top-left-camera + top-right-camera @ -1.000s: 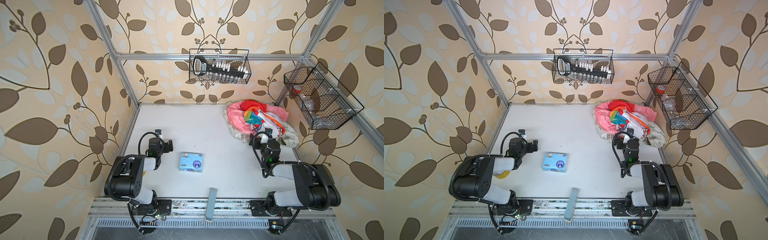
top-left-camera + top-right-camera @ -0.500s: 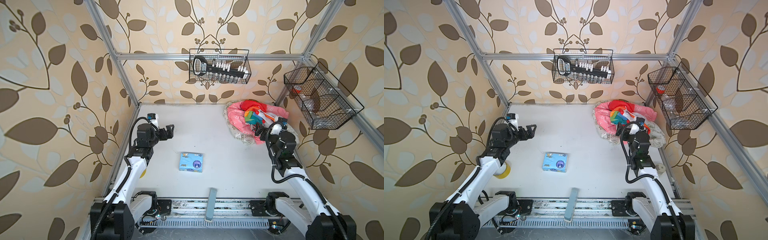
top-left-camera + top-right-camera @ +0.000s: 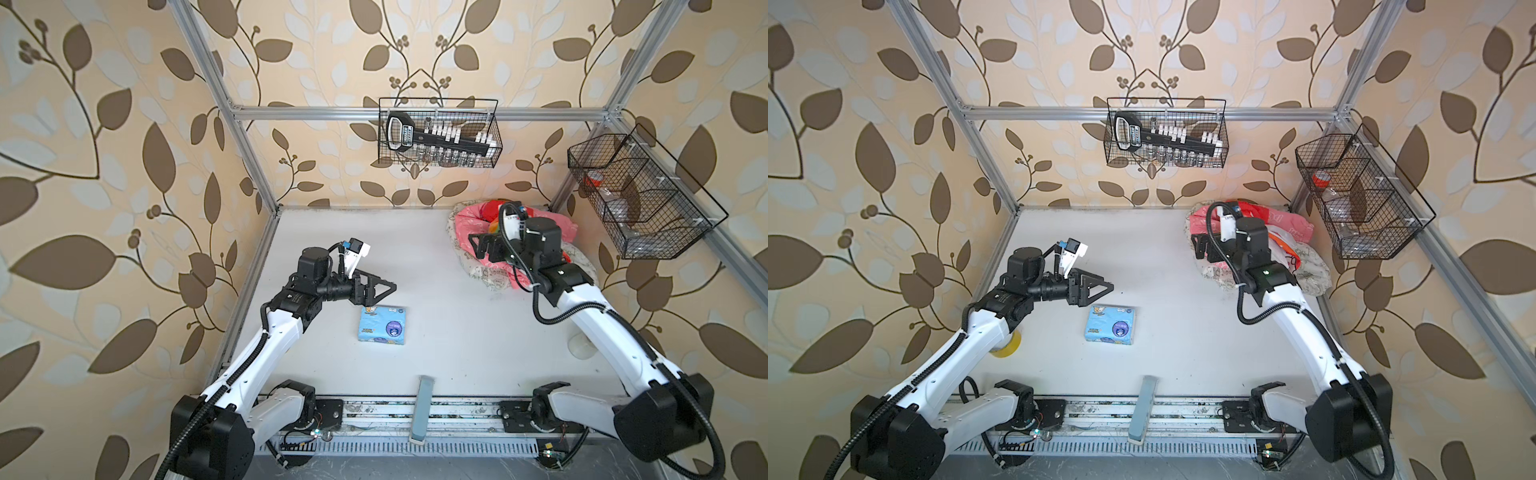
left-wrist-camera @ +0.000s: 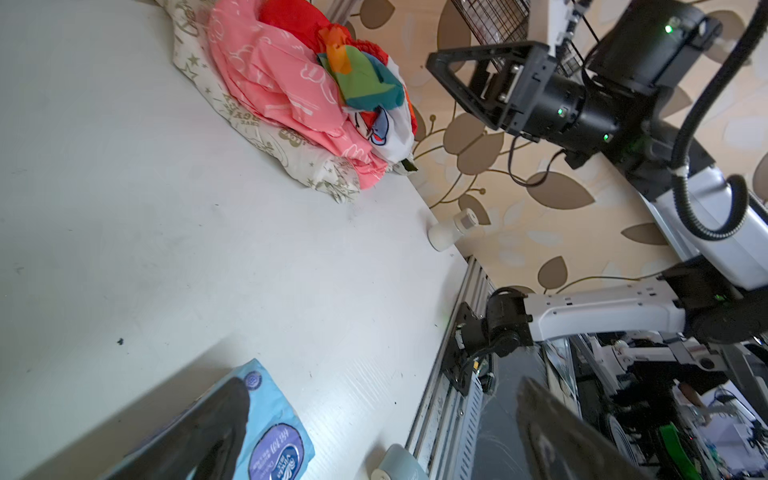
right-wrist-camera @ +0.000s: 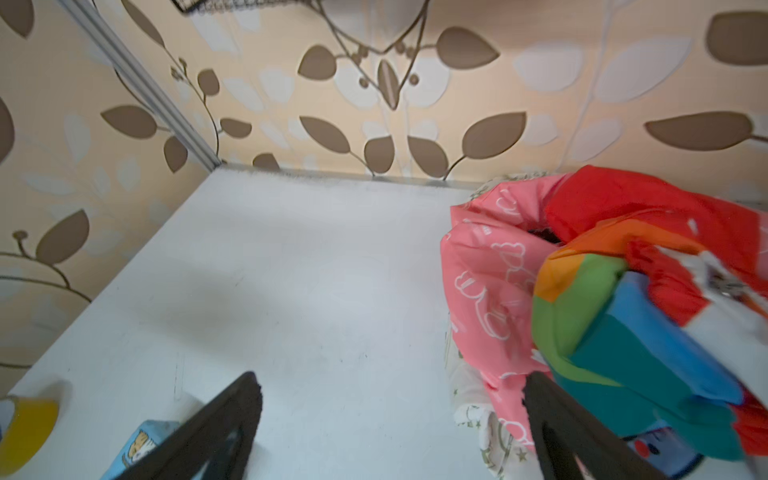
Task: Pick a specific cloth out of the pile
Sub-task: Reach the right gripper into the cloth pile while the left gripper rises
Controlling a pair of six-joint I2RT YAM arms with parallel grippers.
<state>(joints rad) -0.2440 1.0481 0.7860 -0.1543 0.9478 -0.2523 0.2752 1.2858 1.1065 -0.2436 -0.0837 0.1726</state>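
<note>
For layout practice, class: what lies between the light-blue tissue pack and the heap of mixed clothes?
Only bare white tabletop separates pack and heap, seen in both top views.

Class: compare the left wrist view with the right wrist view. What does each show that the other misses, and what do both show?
Left wrist only: the right arm and a small white container at the table edge. Right wrist only: a yellow tape roll. Both: the coral-pink cloth in the pile, the rainbow cloth and the blue tissue pack.
</note>
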